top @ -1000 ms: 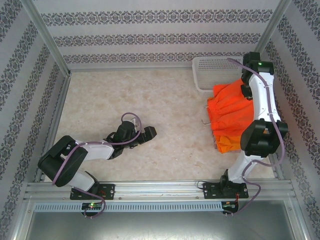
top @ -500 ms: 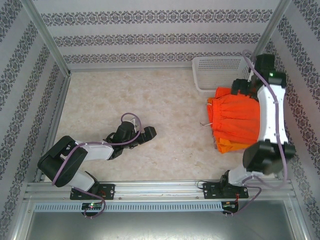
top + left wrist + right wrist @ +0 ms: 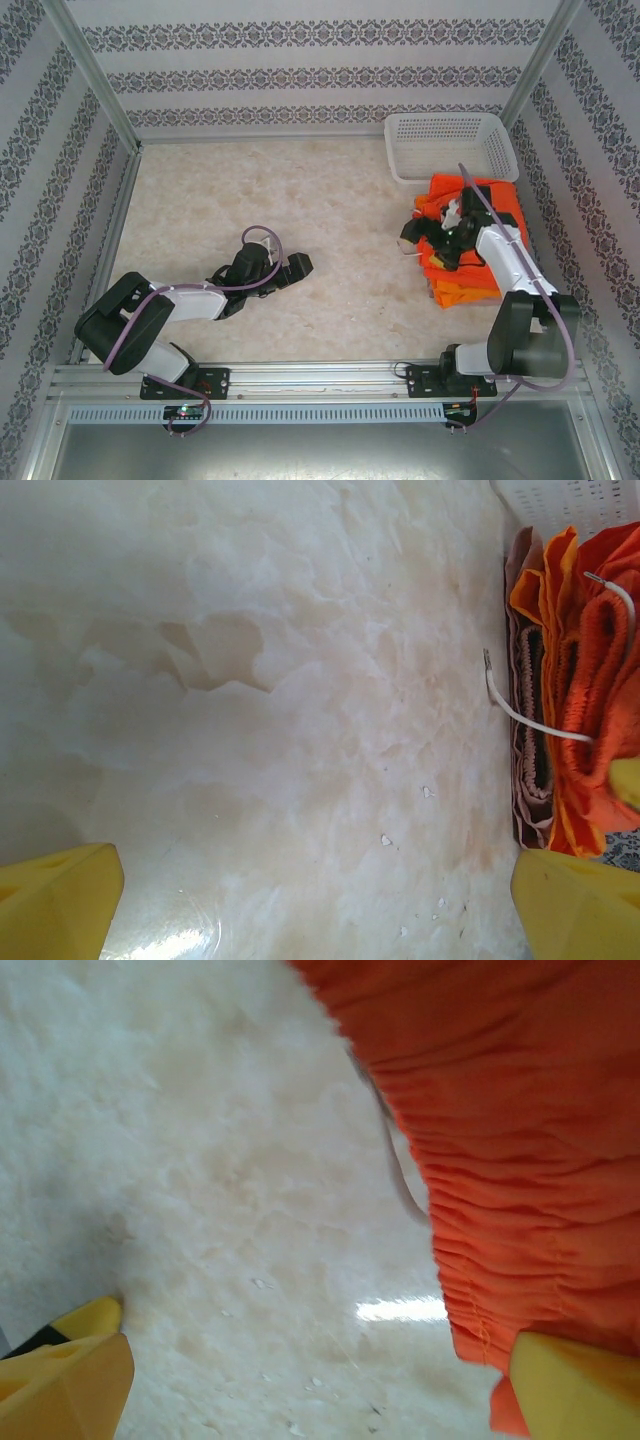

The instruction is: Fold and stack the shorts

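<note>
The shorts (image 3: 470, 272) lie in a folded pile at the right of the table, bright orange on top. In the left wrist view the pile's edge (image 3: 570, 680) shows a dusty pink pair (image 3: 527, 750) at the bottom and a white drawstring (image 3: 520, 712) trailing out. My right gripper (image 3: 428, 240) hangs over the pile's left edge, open, holding nothing. In its wrist view (image 3: 320, 1390) orange cloth (image 3: 500, 1110) fills the upper right, beside the right fingertip (image 3: 575, 1390). My left gripper (image 3: 292, 270) rests low at mid-table, open (image 3: 320, 910) over bare tabletop.
A white lattice basket (image 3: 450, 140) stands at the back right, just behind the pile, and its corner (image 3: 580, 500) also shows from the left wrist. Patterned walls and metal frame posts enclose the table. Marbled tabletop stretches between the two grippers.
My right gripper opened and let go of the orange shorts. It then swung from the pile's far right side to its left edge. The pile looks more compact. The left arm stayed still.
</note>
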### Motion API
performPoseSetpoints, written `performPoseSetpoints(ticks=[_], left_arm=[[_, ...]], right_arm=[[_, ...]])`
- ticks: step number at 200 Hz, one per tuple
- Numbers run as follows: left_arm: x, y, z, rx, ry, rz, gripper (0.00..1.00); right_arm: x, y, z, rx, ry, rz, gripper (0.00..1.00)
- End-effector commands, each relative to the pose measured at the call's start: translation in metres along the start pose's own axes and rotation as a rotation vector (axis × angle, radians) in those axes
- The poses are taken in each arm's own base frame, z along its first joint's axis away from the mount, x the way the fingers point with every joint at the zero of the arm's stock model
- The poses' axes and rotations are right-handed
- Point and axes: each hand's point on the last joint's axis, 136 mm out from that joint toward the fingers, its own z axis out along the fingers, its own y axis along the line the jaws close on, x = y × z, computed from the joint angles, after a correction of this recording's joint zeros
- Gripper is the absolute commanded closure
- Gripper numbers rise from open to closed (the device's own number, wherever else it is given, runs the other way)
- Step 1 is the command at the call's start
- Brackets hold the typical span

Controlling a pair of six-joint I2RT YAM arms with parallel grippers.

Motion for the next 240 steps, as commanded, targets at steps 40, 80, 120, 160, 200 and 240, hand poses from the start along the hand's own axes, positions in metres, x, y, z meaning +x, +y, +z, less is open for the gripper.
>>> performPoseSetpoints(ticks=[40,80,120,160,200,240], left_arm=[[0.008,0.015,0.001,-0.036,0.023,-0.02,0.0],[0.007,0.013,0.003,-0.034,0.024,-0.018,0.0],[0.005,0.01,0.002,-0.031,0.024,-0.015,0.0],[0.003,0.012,-0.004,-0.042,0.006,-0.012,0.0],[0.001,0.016,-0.008,-0.051,-0.008,-0.014,0.0],[0.001,0.018,-0.007,-0.054,-0.009,-0.014,0.0]], right_arm=[[0.029,0.006,-0.014,-0.061,0.012,0.026,0.03],[0.0,0.064,-0.076,-0.171,-0.172,-0.083,0.02],[-0.081,0.084,-0.091,-0.079,-0.282,-0.139,0.02],[-0.155,0.073,-0.064,0.0,-0.277,-0.106,0.02],[-0.188,0.049,-0.022,0.025,-0.213,-0.056,0.02],[-0.183,0.024,0.015,0.054,-0.122,-0.006,0.02]])
